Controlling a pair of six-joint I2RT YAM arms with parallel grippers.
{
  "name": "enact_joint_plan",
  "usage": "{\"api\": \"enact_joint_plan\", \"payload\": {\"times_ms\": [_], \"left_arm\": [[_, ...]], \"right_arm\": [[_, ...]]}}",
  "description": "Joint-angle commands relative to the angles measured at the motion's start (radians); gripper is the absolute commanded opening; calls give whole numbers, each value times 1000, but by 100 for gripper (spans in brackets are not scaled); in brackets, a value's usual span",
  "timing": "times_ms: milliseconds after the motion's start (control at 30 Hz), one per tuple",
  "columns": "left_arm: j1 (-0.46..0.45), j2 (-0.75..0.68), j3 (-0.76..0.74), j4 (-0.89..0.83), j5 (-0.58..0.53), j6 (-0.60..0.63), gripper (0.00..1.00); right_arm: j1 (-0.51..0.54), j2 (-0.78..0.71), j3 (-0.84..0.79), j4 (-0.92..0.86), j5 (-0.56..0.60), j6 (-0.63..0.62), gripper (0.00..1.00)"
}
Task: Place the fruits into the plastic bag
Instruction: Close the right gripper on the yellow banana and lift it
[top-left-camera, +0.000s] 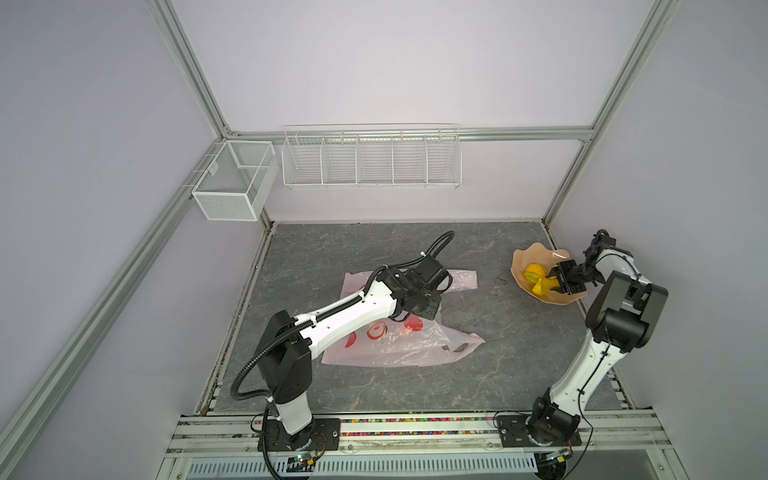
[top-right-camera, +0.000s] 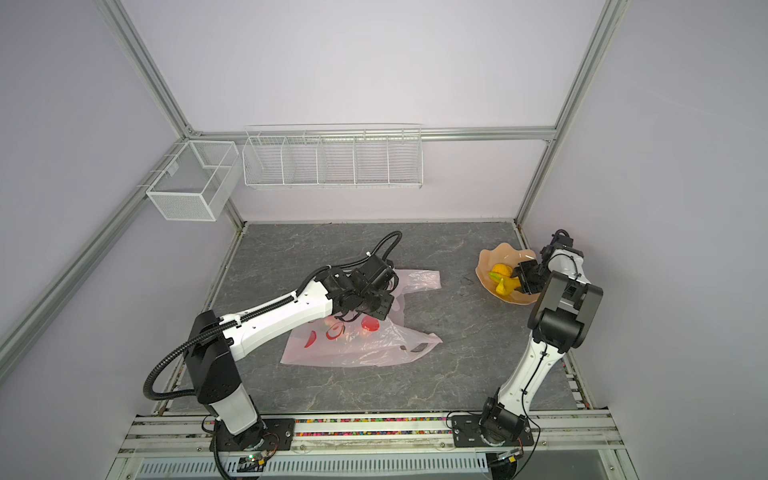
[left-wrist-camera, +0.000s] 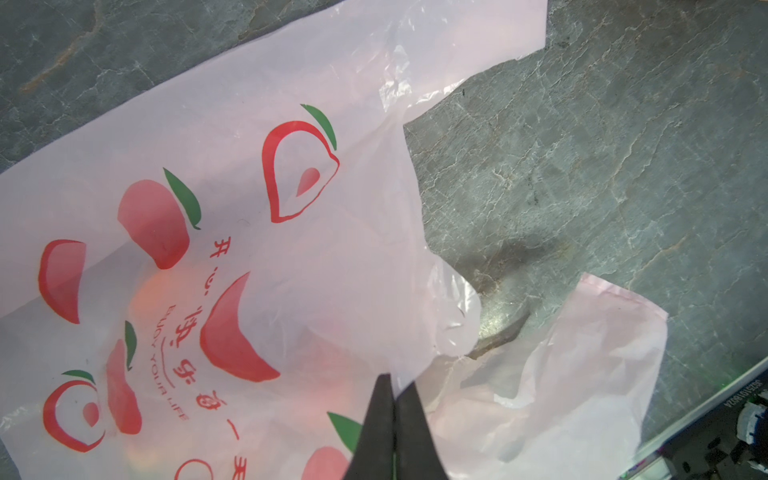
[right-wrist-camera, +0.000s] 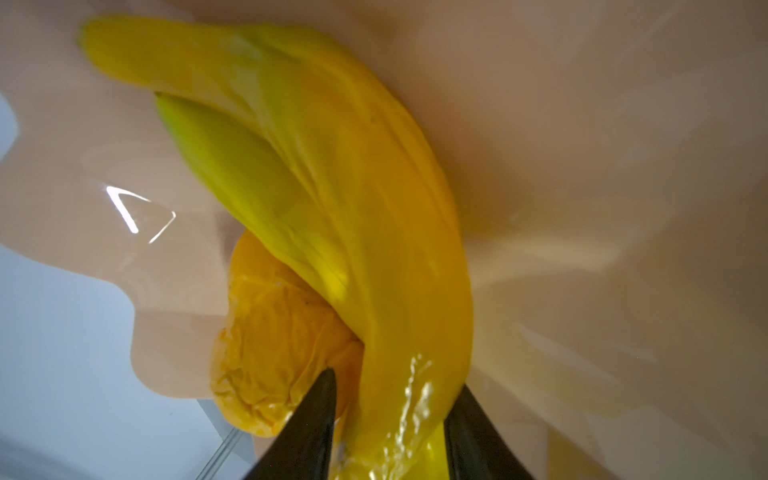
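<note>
Pinching the banana (right-wrist-camera: 374, 208) here: it lies in the peach plate (top-left-camera: 524, 257) at the far right of the table (top-left-camera: 478, 374). Its long axis runs straight out from my right gripper (right-wrist-camera: 395, 382), greenish tips pointing away. Jaws sit partway spread on its near end, beside a crumpled yellow piece (right-wrist-camera: 270, 353). My left gripper (left-wrist-camera: 392, 384) is squeezed tight on the edge of the plastic bag (left-wrist-camera: 249, 124), mid-table.

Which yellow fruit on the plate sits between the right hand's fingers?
The long curved banana: the right hand flanks its end. The crinkled round fruit lies outside the fingers.
</note>
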Motion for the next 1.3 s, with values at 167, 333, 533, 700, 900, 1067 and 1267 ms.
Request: {"api": "enact_joint_plan", "payload": {"times_ms": [167, 333, 533, 700, 900, 1067, 1267], "left_arm": [[-4, 4, 36, -19, -24, 7, 0], [-3, 4, 46, -25, -25, 11, 0], [-4, 3, 46, -26, -24, 13, 0], [-3, 1, 48, -20, -22, 16, 0], [-3, 5, 56, -25, -23, 24, 0], [-3, 11, 66, -32, -23, 31, 0], [-4, 18, 75, -37, -23, 37, 0]], "right_arm": [[12, -11, 3, -3, 19, -5, 32], [12, -39, 11, -11, 22, -28, 27], [12, -85, 10, -6, 16, -34, 23], [11, -128, 15, 0, 20, -30, 23], [11, -177, 15, 47, -6, -8, 22], [12, -210, -1, 115, -58, 11, 22], [8, -245, -61, 197, -114, 21, 20]]}}
